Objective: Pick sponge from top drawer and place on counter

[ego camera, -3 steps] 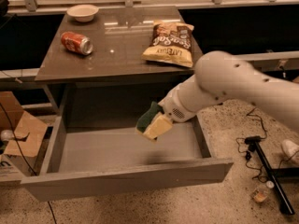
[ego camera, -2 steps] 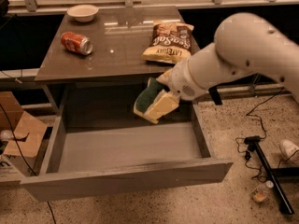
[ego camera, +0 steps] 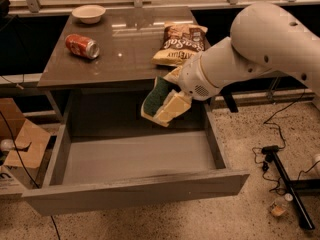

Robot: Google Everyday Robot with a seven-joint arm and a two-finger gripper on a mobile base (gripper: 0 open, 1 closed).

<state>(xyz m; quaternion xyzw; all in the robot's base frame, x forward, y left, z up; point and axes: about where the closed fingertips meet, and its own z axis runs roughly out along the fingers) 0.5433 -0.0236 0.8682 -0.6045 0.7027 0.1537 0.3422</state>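
While the white arm reaches in from the right, its pincer point(ego camera: 163, 112) is clamped on the sponge point(ego camera: 158, 95), green face showing, holding it tilted in the air. The open top drawer point(ego camera: 135, 191) lies below the pincer, and the front edge of the worktop point(ego camera: 125, 59) runs just behind and above it. On that worktop a chip bag point(ego camera: 182, 44) lies close behind the pincer, a red can point(ego camera: 81, 46) lies on its side well to the left, and a pale bowl point(ego camera: 89, 13) stands farther back.
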